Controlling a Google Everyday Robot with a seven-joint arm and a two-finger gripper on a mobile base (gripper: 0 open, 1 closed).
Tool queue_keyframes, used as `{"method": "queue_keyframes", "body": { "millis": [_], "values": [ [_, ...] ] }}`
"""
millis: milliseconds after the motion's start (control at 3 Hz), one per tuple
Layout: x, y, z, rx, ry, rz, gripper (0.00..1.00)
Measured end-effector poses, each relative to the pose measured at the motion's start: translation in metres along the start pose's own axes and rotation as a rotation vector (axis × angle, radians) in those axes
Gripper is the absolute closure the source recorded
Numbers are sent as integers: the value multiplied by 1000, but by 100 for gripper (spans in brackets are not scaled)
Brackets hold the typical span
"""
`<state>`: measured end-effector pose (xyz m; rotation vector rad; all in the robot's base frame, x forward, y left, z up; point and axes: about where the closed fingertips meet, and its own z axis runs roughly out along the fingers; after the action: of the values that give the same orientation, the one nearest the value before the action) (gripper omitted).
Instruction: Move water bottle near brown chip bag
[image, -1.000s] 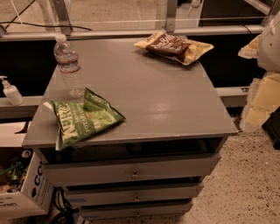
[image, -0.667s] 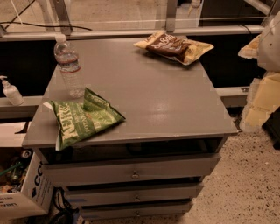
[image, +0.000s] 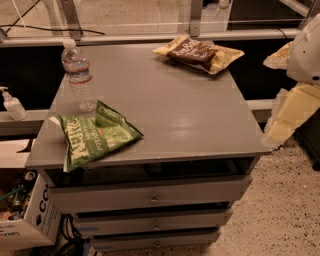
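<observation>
The water bottle (image: 78, 75) stands upright near the left edge of the grey cabinet top (image: 170, 110). It is clear and ribbed, with a white cap and a white label with a red band. The brown chip bag (image: 191, 50) lies at the far right of the top. Pale parts of my arm (image: 295, 95) hang at the right edge of the view, beside the cabinet. I see my gripper too in this view.
A green chip bag (image: 92, 136) lies at the front left, just in front of the bottle and overhanging the edge. A small white pump bottle (image: 12, 104) stands on a ledge to the left. A cardboard box (image: 25, 220) sits on the floor at lower left.
</observation>
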<state>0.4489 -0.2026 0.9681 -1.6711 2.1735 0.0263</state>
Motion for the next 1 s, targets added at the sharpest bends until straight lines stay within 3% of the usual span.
{"method": "queue_keyframes", "body": {
  "millis": [667, 1000],
  "values": [
    [-43, -14, 58, -61, -251, 52, 0],
    [-70, -36, 90, -76, -399, 82, 0]
  ]
}}
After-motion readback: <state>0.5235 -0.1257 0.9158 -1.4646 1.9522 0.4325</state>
